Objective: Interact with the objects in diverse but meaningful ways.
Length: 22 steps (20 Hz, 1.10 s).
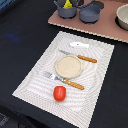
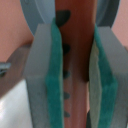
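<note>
In the wrist view my gripper (image 2: pixel 77 80) has its two green pads (image 2: pixel 54 75) pressed on either side of a reddish-brown sausage stick (image 2: pixel 78 45) with dark spots, which fills the gap between them. A grey curved rim (image 2: pixel 35 12) shows behind it. The arm is out of the exterior view. There, the red tomato (image 1: pixel 59 92) lies at the near end of the striped placemat (image 1: pixel 35 80). The white fish (image 1: pixel 79 45) lies at its far end. The yellow cheese wedge (image 1: pixel 67 4) sits in a grey two-handled pot (image 1: pixel 68 12).
A tan plate (image 1: pixel 68 66) lies mid-placemat between a knife (image 1: pixel 80 56) and a fork (image 1: pixel 62 80). A second grey pot (image 1: pixel 91 13) and a pale bowl (image 1: pixel 123 17) stand on the pink board (image 1: pixel 107 29) at the back. The table is dark.
</note>
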Motion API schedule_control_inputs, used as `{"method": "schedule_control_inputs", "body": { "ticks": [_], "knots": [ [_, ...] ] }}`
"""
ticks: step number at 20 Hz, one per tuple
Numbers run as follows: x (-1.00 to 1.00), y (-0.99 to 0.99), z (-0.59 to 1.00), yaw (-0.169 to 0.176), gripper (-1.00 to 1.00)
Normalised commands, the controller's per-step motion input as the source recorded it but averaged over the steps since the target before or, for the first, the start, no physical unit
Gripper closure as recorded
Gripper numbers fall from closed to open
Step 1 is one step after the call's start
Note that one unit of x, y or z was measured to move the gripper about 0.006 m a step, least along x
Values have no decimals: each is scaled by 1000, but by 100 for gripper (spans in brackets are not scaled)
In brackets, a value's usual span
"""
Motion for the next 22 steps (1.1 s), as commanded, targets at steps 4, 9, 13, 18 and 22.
{"method": "schedule_control_inputs", "body": {
  "ticks": [4,9,13,18,22],
  "knots": [
    [0,271,-332,0,100],
    [0,255,-308,0,100],
    [0,262,-219,0,100],
    [0,249,-214,0,100],
    [0,229,-126,0,-100]
  ]
}}
